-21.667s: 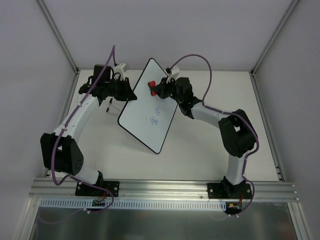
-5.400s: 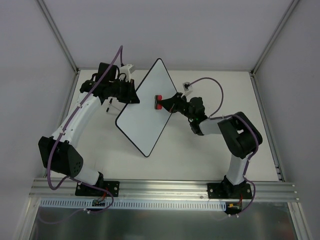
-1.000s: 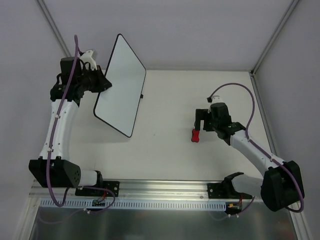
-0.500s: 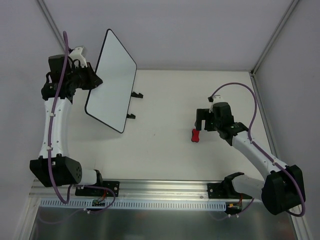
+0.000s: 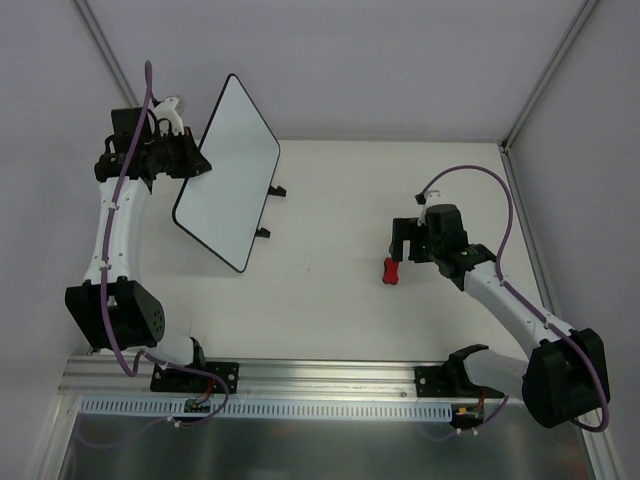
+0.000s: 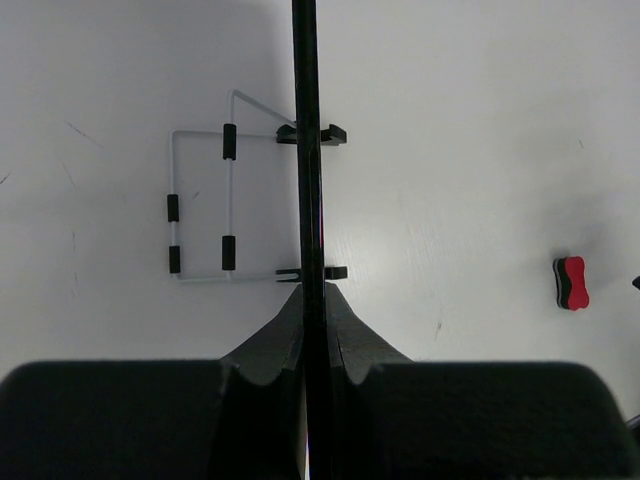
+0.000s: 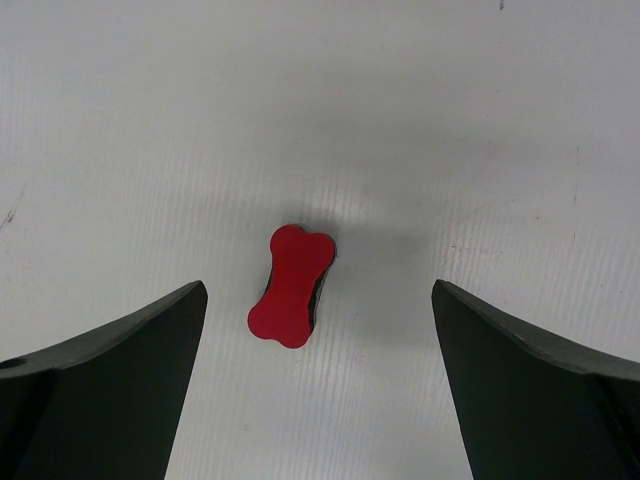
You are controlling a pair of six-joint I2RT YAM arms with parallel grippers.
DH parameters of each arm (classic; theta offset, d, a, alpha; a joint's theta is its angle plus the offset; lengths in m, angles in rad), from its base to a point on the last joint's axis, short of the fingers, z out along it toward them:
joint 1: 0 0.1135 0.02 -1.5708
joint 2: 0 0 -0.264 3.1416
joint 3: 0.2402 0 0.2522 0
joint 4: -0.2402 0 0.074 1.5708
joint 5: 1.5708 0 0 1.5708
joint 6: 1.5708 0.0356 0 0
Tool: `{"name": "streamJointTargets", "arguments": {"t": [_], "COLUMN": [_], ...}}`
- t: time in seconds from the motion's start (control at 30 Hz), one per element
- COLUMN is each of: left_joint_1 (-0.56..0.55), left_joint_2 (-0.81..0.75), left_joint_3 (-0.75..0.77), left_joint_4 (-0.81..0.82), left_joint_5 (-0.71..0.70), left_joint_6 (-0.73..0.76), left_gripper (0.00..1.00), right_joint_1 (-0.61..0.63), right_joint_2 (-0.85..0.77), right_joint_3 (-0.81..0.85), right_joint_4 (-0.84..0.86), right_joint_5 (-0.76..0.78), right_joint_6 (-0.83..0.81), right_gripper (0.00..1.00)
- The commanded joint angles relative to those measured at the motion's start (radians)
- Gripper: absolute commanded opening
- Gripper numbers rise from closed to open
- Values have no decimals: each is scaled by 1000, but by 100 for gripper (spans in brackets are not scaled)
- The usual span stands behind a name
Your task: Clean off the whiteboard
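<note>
The whiteboard point(image 5: 228, 170) is lifted off the table at the far left and tilted, its white face blank. My left gripper point(image 5: 195, 160) is shut on its left edge. In the left wrist view the whiteboard point(image 6: 305, 150) shows edge-on as a thin black line running up from between my left gripper point(image 6: 312, 300) fingers. The red bone-shaped eraser point(image 5: 391, 270) lies flat on the table at the right. My right gripper point(image 5: 403, 240) hovers just above it, open and empty. From the right wrist, the eraser point(image 7: 291, 285) lies between the spread fingers of the right gripper point(image 7: 318, 288), untouched.
A thin white wire stand point(image 6: 200, 205) with black sleeves and two black clips point(image 5: 277, 191) lies on the table under the raised board. The eraser point(image 6: 571, 283) shows far right in the left wrist view. White walls close the table at back and sides.
The left arm swung the held whiteboard further left, then a little back to the right, uncovering the stand's clips. The right arm has moved away from the board and set the eraser down on the table.
</note>
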Motion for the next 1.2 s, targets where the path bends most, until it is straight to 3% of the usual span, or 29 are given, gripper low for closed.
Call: {"name": "streamJointTargets", "arguments": {"t": [0.0, 0.5, 0.73, 0.97, 1.17], "left_joint_1": [5, 9, 9, 9, 9], "left_joint_2": [-36, 58, 90, 117, 140], "left_joint_3": [105, 84, 85, 93, 111], "left_joint_4": [129, 104, 68, 58, 58], "left_joint_5": [60, 117, 59, -49, -72], "left_joint_6": [9, 53, 99, 158, 187], "left_gripper": [0, 0, 0, 19, 24], "right_joint_1": [-7, -15, -18, -23, -23], "right_joint_2": [3, 43, 58, 78, 89], "right_joint_3": [39, 55, 55, 62, 66], "right_joint_4": [1, 1, 1, -1, -4], "right_joint_5": [-4, -10, -8, -18, -19], "right_joint_6": [-19, -19, -20, -20, -19], "right_gripper": [99, 99, 99, 99, 99]}}
